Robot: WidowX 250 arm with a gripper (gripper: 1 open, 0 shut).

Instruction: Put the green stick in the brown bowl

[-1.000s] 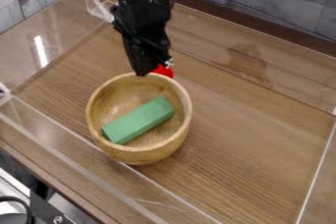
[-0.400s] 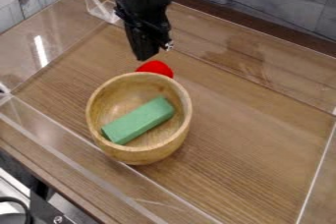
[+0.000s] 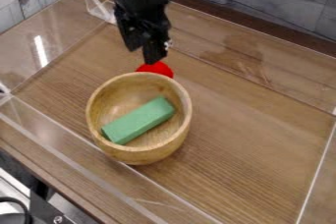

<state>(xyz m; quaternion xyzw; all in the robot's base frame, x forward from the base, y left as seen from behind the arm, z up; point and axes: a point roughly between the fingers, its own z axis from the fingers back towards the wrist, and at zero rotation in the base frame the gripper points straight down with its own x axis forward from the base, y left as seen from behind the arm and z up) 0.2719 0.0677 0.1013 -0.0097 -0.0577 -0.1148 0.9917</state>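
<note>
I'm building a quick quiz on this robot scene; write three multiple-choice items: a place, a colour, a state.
1. Where is the green stick?
A) beside the bowl B) inside the bowl C) under the bowl

2. What colour is the small object by the bowl's rim?
A) red B) blue C) yellow

3. How does the bowl stand?
A) upside down B) on its side C) opening upward

Key:
1 B: the stick lies within the bowl's walls.
2 A: its visible surface is red.
3 C: its inside shows from above.
</note>
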